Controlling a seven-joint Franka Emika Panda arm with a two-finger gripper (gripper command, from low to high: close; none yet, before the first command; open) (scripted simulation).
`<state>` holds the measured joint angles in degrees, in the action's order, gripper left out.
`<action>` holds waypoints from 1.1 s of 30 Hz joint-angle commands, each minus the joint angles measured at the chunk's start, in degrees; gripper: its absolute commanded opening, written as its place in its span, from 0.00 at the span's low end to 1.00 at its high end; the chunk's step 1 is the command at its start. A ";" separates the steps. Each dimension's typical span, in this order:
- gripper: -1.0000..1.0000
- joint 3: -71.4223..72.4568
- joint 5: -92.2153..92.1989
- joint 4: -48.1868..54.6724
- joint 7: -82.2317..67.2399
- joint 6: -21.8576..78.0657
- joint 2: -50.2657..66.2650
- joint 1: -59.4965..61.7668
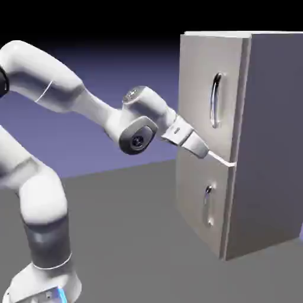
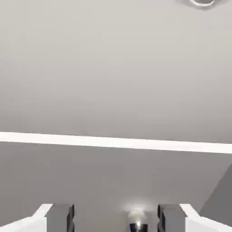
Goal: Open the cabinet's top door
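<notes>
Cabinet (image 1: 260, 142) stands at the right, its top door (image 1: 207, 89) shut; the gripper (image 1: 204, 152) hangs wide and empty by the seam below the long handle (image 1: 216, 100), probably lining up.

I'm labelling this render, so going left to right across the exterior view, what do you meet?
White robot arm → its open two-finger gripper → long curved silver handle on the light-grey top door → darker grey cabinet side.
</notes>
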<state>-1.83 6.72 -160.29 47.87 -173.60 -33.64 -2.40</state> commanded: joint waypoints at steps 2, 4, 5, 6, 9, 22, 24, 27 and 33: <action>0.50 -1.36 4.99 0.53 4.02 0.30 -0.73 -1.27; 0.50 -2.72 9.97 1.05 8.03 0.60 -1.46 -2.54; 0.50 -3.40 12.46 1.31 10.04 0.75 -1.83 -3.17; 0.50 -4.08 14.96 1.58 12.05 0.90 -2.19 -3.80; 0.50 -6.12 22.43 2.36 18.07 1.35 -3.29 -5.71; 0.50 -14.95 54.83 5.78 44.16 3.30 -8.04 -13.95; 0.50 -16.31 59.82 6.30 48.17 3.60 -8.77 -15.21; 0.50 -18.35 67.29 7.09 54.19 4.05 -9.87 -17.11; 0.50 -22.43 82.25 8.66 66.24 4.96 -12.06 -20.92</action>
<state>-24.26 88.97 -151.63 114.10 -168.65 -45.71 -23.31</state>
